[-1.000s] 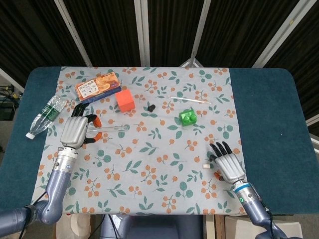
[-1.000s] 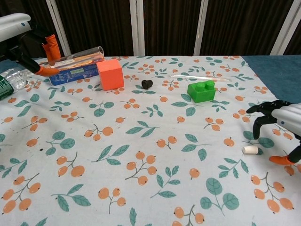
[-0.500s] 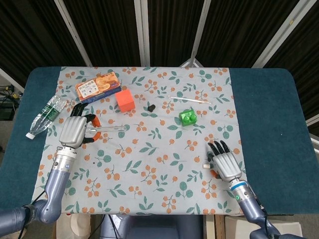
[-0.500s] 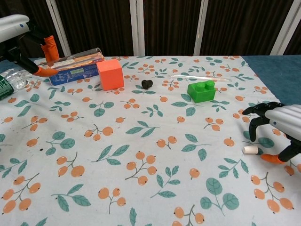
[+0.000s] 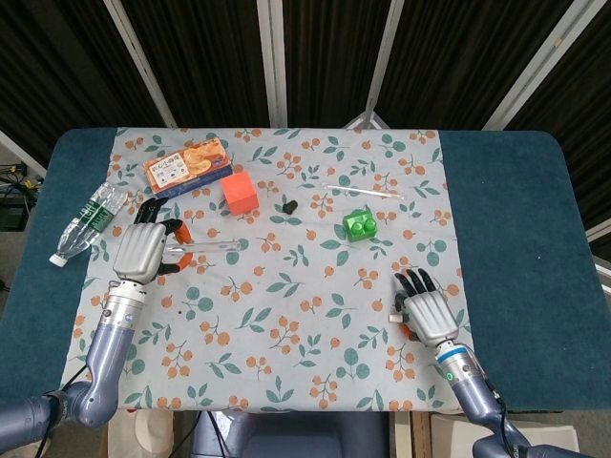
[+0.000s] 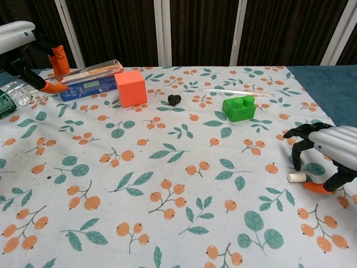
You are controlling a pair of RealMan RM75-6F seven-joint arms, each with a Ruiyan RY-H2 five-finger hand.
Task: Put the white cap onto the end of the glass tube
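Observation:
My left hand (image 5: 141,250) (image 6: 25,49) holds the clear glass tube (image 5: 218,246) (image 6: 92,68) above the cloth at the left, its free end pointing right. The small white cap (image 6: 296,177) (image 5: 393,307) lies on the flowered cloth at the right. My right hand (image 5: 426,312) (image 6: 329,149) hovers over the cap with its fingers curled down around it, orange thumb tip just right of the cap; it holds nothing that I can see.
On the cloth stand an orange cube (image 5: 241,192) (image 6: 131,87), a green brick (image 5: 359,225) (image 6: 239,108), a small black stopper (image 5: 289,206) (image 6: 174,99), a biscuit box (image 5: 187,165), a thin clear rod (image 5: 363,191) (image 6: 238,92). A plastic bottle (image 5: 88,223) lies at the left edge.
My right hand has shifted left toward the white cap and lowered its fingers around it. The left hand and tube have barely moved.

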